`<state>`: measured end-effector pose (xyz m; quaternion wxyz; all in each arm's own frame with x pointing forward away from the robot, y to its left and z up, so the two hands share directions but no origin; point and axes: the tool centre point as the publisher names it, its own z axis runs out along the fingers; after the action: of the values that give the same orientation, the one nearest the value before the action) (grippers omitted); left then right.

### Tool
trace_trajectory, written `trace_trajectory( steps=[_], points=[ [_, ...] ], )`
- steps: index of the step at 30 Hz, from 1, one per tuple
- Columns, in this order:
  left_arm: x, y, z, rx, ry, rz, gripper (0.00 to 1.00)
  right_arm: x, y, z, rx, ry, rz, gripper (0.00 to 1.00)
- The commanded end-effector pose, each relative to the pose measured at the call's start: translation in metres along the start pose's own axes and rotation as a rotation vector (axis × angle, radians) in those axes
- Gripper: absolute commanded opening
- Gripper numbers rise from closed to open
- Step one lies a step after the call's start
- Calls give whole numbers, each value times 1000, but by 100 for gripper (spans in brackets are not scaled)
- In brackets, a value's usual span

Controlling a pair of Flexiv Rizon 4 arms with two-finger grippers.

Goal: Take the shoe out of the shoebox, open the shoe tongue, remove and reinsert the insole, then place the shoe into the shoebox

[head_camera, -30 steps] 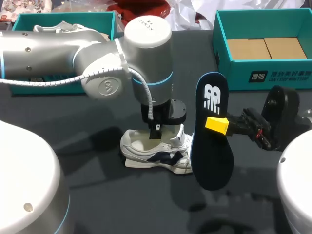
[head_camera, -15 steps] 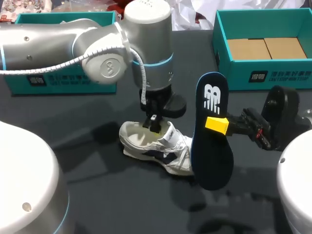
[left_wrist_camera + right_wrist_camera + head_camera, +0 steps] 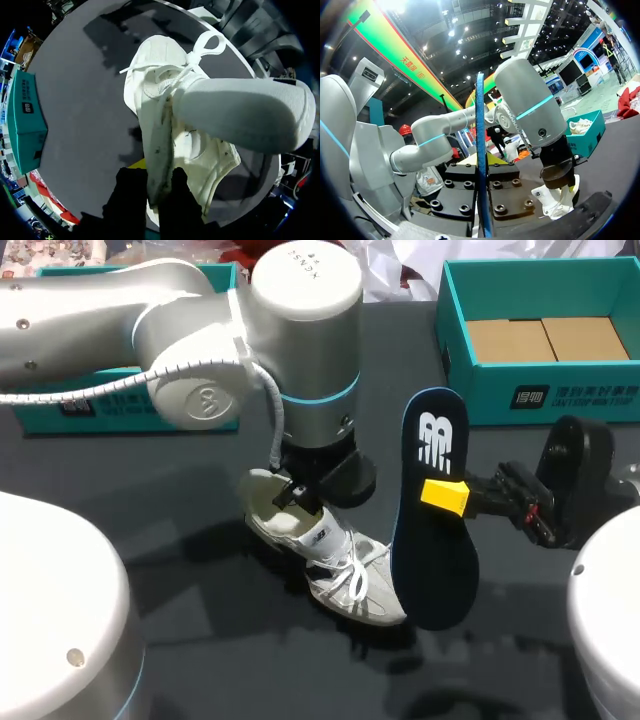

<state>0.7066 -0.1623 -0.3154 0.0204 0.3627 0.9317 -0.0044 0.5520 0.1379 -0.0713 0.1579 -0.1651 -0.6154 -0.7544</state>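
Note:
A white shoe (image 3: 335,565) with navy side marks lies mid-table, heel raised and toe pointing toward the front right. My left gripper (image 3: 297,498) is shut on the shoe's collar wall. In the left wrist view the black fingers (image 3: 129,200) pinch that wall of the shoe (image 3: 160,105) from both sides, with the tongue standing up beside them. My right gripper (image 3: 445,495) is shut on a dark navy insole (image 3: 432,540), held upright just right of the shoe. Seen from the right wrist, the insole (image 3: 480,150) is edge-on between the gripper's (image 3: 481,197) fingers, with the shoe (image 3: 555,200) beyond.
An open teal shoebox (image 3: 540,400) with cardboard inserts stands at the back right. A second teal box (image 3: 100,408) sits at the back left, mostly hidden behind my left arm (image 3: 200,350). Dark tabletop surrounds the shoe.
My left gripper has swung the shoe round and lifted its heel; the toe now points to the front right instead of right. The right arm and insole have not moved.

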Motion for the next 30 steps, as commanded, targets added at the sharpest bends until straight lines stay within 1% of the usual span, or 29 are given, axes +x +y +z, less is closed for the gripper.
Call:
trace_trajectory(
  steps=[1,2,3,4,7,18,19,20,21,25,30],
  points=[
    [4,6,-9,29,-63,125,0,4,0,0,0,-8,0,0],
    [4,5,-11,42,-72,168,0,4,0,0,0,-8,0,0],
    [4,8,-14,81,-91,224,0,4,0,0,0,-8,0,0],
    [3,7,-17,129,-96,360,0,4,0,0,0,-8,0,0],
    [0,7,-24,204,-100,562,0,4,0,0,0,-8,0,0],
    [-1,8,-26,204,-100,571,0,4,0,0,0,-8,0,0],
    [-2,9,-24,248,-93,617,0,4,0,0,0,-8,0,0],
    [-3,10,-24,258,-85,614,0,4,0,0,0,-8,0,0],
    [-3,10,-25,259,-76,659,0,4,0,0,0,-8,0,0],
    [1,5,-27,204,-70,716,0,4,0,0,0,-8,0,0],
    [1,-2,-27,136,-44,760,0,4,0,0,0,-8,0,0]
  ],
)
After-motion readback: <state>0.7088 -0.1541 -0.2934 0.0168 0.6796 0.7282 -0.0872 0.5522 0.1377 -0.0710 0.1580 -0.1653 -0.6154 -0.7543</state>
